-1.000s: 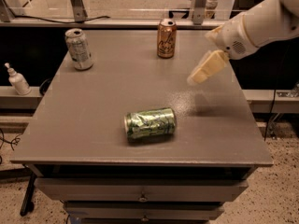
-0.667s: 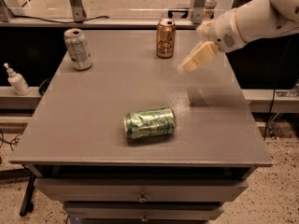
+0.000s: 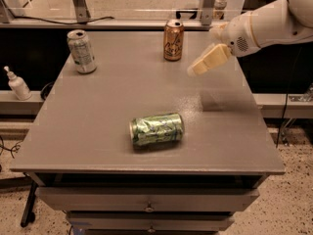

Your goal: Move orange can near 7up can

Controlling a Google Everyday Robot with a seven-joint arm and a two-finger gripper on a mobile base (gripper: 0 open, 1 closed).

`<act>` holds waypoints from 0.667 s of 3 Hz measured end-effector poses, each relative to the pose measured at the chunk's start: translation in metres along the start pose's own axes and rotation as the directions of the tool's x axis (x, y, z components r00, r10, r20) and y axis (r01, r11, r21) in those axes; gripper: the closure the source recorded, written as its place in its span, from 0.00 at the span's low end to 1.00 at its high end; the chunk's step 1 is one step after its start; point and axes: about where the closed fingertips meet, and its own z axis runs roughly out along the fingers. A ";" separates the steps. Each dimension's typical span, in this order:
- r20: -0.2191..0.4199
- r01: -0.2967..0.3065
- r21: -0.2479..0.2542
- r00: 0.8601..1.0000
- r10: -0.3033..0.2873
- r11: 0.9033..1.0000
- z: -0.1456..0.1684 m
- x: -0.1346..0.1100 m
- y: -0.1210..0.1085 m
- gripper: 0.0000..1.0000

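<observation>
Currently the gripper (image 3: 199, 67) is hovering just right of the orange can (image 3: 173, 40), which is standing upright near the far edge of the table (image 3: 107, 102), well apart from the 7up can (image 3: 81, 52) at the far left. How wide the gripper is set cannot be told. Coming in sideways, it is risking a knock that tips the can or pushes it off the back, and a loose grasp is risking a slip during the carry leftward.

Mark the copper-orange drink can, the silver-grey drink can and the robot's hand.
copper-orange drink can (image 3: 173, 43), camera view, label middle.
silver-grey drink can (image 3: 82, 53), camera view, side wall.
hand (image 3: 195, 70), camera view, tip, right of the copper-orange drink can.
</observation>
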 end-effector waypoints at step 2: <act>0.202 -0.143 0.102 0.972 0.120 0.984 0.037 0.003 -0.028 0.00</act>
